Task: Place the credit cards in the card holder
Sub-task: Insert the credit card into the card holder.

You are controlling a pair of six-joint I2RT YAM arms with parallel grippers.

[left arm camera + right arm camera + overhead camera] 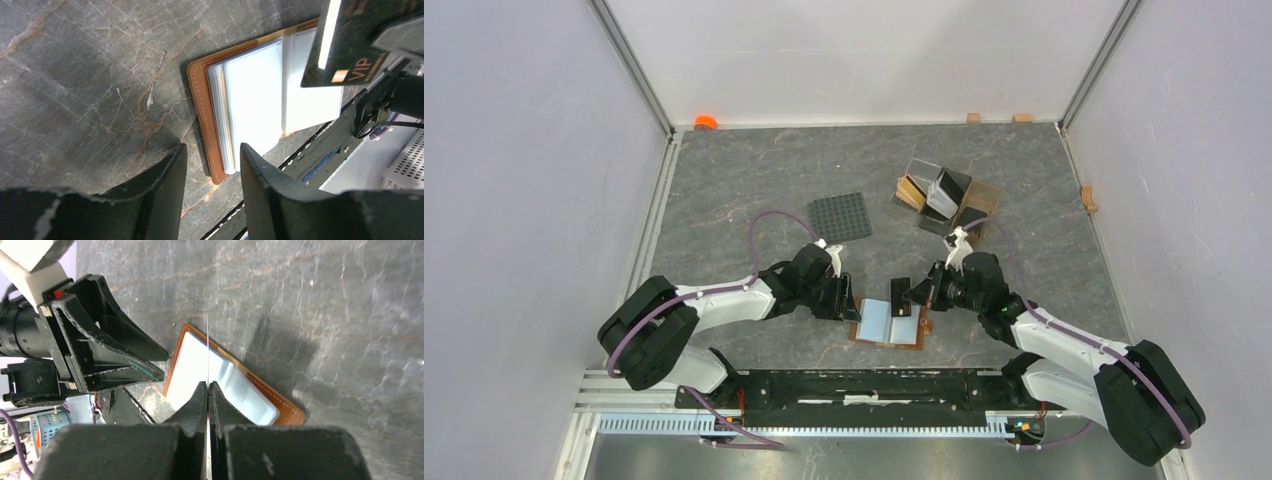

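over the open card holder [890, 324], right gripper [208, 390] is pinching a black card [350, 45], not yet inserted; left gripper [213, 150] is gaping empty

Grey marbled tabletop [724, 180], rust-coloured veins. Plain white walls [524, 150] on three sides, metal corner posts [634, 70]. Even light, soft shadows. Small orange object [706, 122] at far-left corner.

Card holder [890, 323] on the table [724, 180] between left pincer [849, 299] and right pincer [904, 297]; plate [840, 216] and stand [939, 195] behind.
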